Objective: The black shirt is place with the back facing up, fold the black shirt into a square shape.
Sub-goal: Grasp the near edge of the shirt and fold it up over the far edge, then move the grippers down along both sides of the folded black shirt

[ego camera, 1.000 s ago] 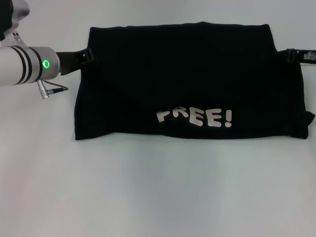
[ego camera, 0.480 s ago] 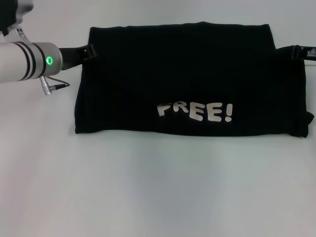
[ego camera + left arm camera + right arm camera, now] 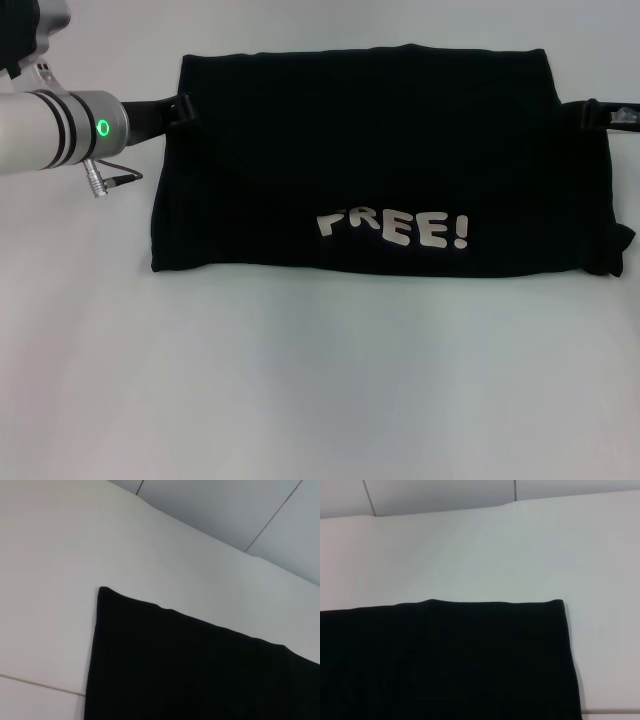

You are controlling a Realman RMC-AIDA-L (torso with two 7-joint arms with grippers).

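Note:
The black shirt [image 3: 380, 150] lies on the white table as a wide folded rectangle, with the white letters "FREE!" [image 3: 393, 228] facing up near its front edge. My left gripper [image 3: 181, 108] sits at the shirt's far left edge, touching the cloth. At the far right edge of the cloth is my right gripper [image 3: 592, 114]. The left wrist view shows one far corner of the black shirt [image 3: 200, 670] flat on the table. In the right wrist view the other far corner of the black shirt [image 3: 445, 660] also lies flat. Neither wrist view shows its own gripper.
The white table [image 3: 320, 380] stretches wide in front of the shirt. My left arm's silver forearm with a green ring light [image 3: 103, 127] and a small cable reaches in from the left edge. A table seam and a wall show beyond the shirt in the wrist views.
My left arm has shifted slightly to the right towards the shirt. The right gripper has barely moved. The shirt lies almost as before, with the letters a little flatter.

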